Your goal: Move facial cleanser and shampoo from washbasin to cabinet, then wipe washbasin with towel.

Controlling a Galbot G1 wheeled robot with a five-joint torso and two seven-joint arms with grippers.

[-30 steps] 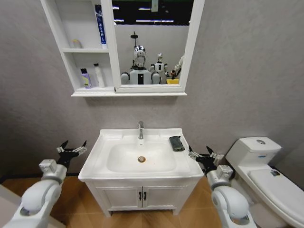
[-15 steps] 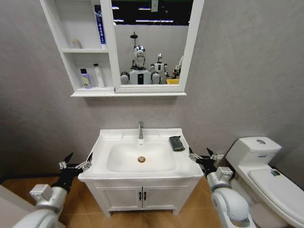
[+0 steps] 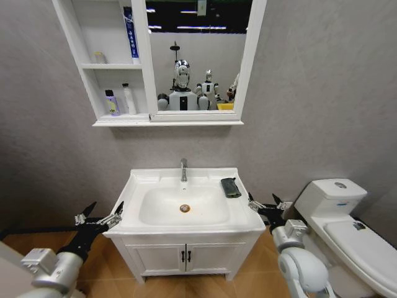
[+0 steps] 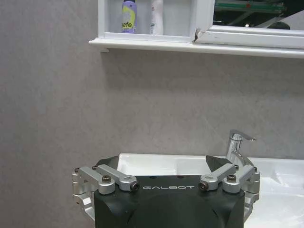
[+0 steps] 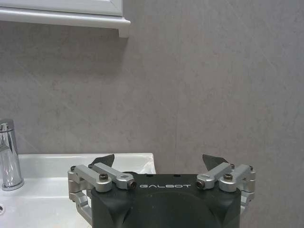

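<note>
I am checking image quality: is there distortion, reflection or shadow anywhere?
Head view: the cabinet frame leans outward toward the edges, a wide-lens bend; the mirror reflects robots. Left wrist view: soft shadow on the wall under the shelf; the tap shines. Right wrist view: soft shadow on the wall under the cabinet; the tap shines.

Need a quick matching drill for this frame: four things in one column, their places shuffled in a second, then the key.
1. towel
2. purple bottle
3. left hand
4. right hand

A. lower shelf of the cabinet
B. back right of the washbasin counter
C. open, between washbasin and toilet
D. open, off the washbasin's front left corner

Pairs: 1-B, 2-A, 3-D, 4-C
</note>
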